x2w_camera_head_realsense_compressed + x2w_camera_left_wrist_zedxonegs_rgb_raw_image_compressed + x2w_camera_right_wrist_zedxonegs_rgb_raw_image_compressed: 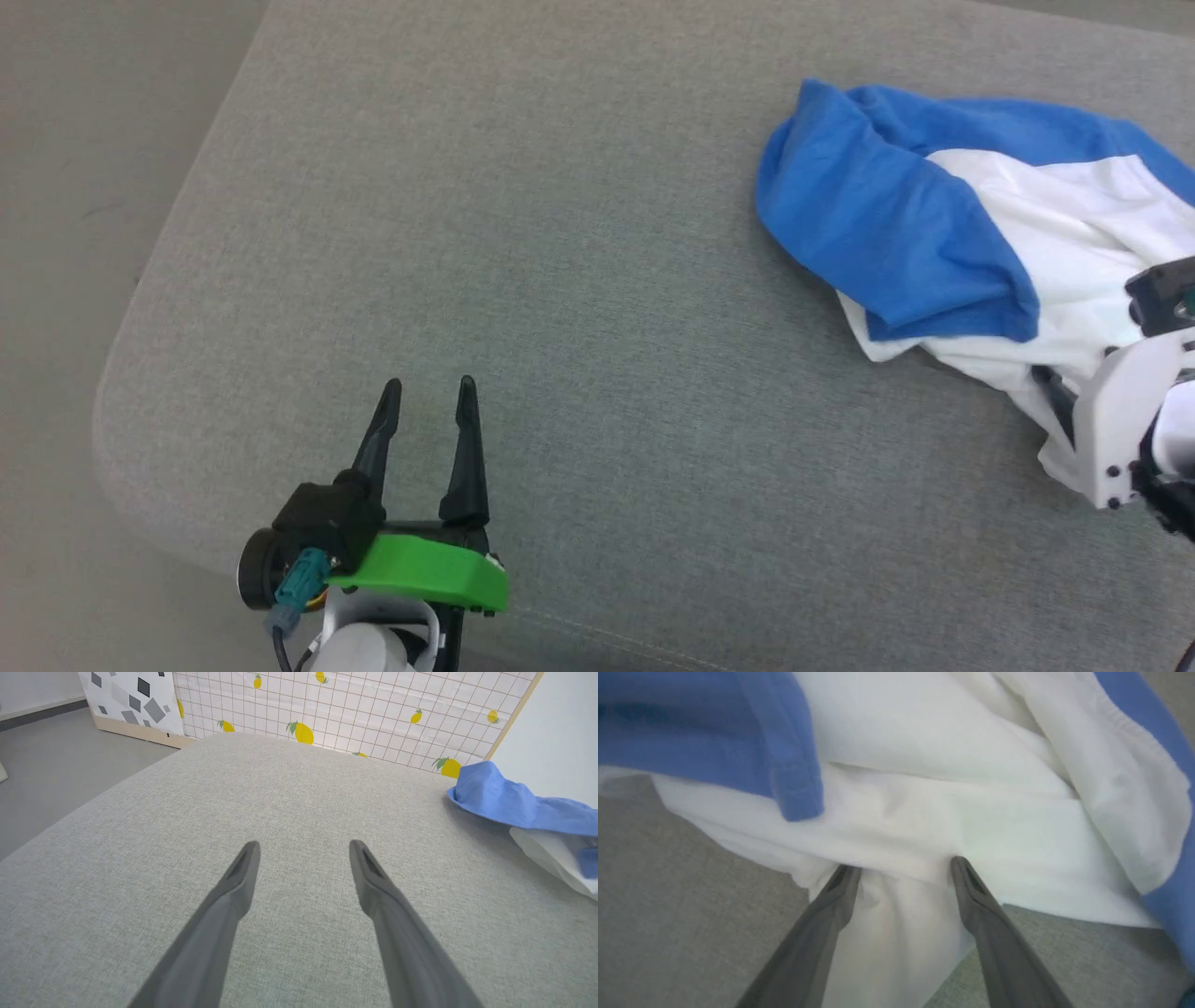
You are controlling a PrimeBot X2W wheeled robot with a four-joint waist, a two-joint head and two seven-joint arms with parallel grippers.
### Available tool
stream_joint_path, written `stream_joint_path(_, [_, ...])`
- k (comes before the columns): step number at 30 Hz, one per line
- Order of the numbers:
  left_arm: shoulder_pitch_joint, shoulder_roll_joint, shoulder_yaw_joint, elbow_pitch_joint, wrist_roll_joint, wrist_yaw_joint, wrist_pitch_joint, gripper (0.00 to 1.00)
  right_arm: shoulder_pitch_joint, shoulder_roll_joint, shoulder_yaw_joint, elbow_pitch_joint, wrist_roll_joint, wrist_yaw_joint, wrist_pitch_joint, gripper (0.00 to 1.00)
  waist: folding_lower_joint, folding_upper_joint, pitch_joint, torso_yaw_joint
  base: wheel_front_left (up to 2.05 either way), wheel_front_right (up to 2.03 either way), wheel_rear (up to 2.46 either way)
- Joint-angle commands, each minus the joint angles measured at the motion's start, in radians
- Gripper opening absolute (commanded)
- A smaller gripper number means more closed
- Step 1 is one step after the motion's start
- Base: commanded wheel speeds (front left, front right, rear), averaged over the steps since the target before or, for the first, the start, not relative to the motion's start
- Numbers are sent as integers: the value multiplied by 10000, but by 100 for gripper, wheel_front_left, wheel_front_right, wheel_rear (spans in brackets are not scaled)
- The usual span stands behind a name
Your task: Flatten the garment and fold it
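Right pincer (896, 863) straddles the garment's (948, 765) white edge.

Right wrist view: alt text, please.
Two long dark fingers stand spread apart, a loose fold of a crumpled white cotton T-shirt with blue sleeves lying between them. The shirt sits bunched on a grey woven fabric cushion.

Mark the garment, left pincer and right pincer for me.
garment (896, 233): head view, on the blue sleeve.
left pincer (429, 383): head view, midway between its fingertips.
right pincer (903, 863): right wrist view, midway between its fingertips, over white cloth.
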Motion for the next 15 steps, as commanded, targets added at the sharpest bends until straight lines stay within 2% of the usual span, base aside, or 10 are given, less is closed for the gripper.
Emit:
stream_joint_path(1, [-11, -20, -37, -25, -8, -31, -47, 100, -85, 38, 143, 285, -135, -15, -183, 100, 1, 0, 178, 192, 0, 0, 0])
stream_joint_path(4, [-90, -20, -92, 4, -9, -35, -47, 100, -316, 66, 366, 1083, -284, -15, -286, 100, 1, 0, 265, 283, 0, 0, 0])
stream_joint_path(5, [-129, -20, -124, 11, -9, -30, -47, 100, -422, 96, 346, 1348, -364, -15, -268, 40, 1, 0, 309, 312, 0, 0, 0])
stream_joint_path(6, [-161, -20, -146, 13, -13, -18, -47, 100, -505, 151, 333, 1517, -383, -15, -235, 2, 1, 0, 321, 319, 0, 0, 0])
stream_joint_path(11, [-190, -20, -99, -6, -38, 54, -47, 100, -1067, 392, 548, 1379, -4, -15, -216, 0, 1, 0, 246, -9, 0, 0, 0])
stream_joint_path(12, [-169, -20, 15, 39, -11, 39, -47, 100, -1377, 336, 788, 754, 379, -15, -186, 0, 1, 0, -4, -419, 0, 0, 0])
stream_joint_path(15, [-155, -20, 140, 50, 42, -2, -47, 100, -1582, 244, 1107, -66, 809, -15, 14, 0, 1, 0, -256, -864, 0, 0, 0])
